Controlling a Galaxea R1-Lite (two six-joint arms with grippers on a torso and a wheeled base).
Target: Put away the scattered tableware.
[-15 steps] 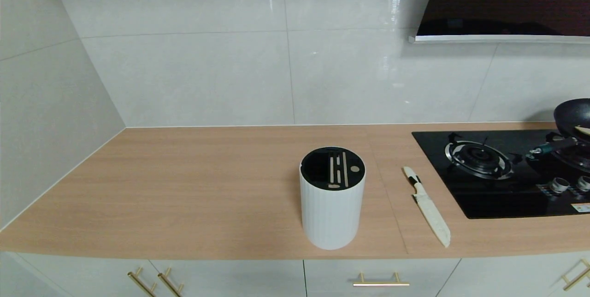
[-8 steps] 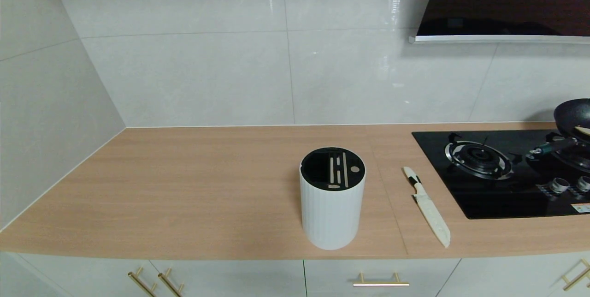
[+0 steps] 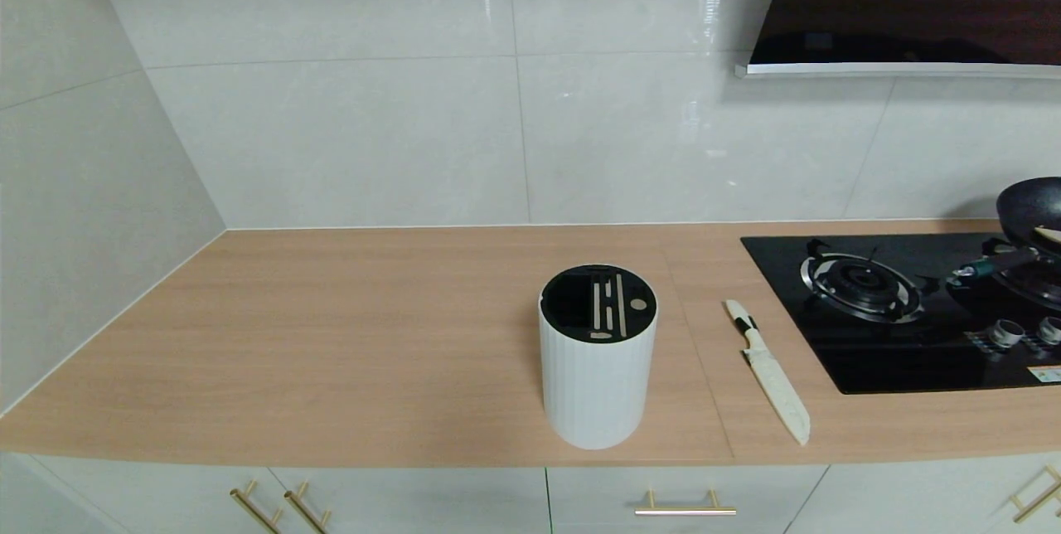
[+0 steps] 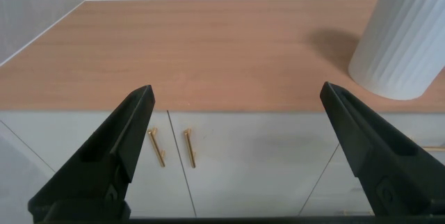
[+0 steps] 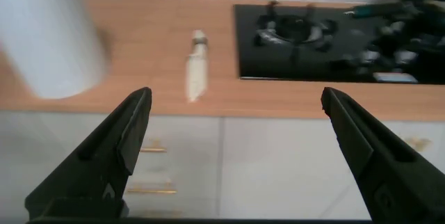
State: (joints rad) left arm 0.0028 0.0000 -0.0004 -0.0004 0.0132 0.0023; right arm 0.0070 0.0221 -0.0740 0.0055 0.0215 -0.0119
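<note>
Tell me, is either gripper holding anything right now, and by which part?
Nothing is held. The left gripper and right gripper are both open and empty; the knife lies on the countertop, right of the white holder.

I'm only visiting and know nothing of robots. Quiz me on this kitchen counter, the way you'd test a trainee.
1. True or false: the knife stands in a slot of the white holder.
2. The knife lies between the holder and what? A) the stove B) a sink C) a plate
3. Fill in: the left hand and right hand are both ___, holding nothing.
Key: 1 false, it lies flat on the counter; 2 A; 3 open.
</note>
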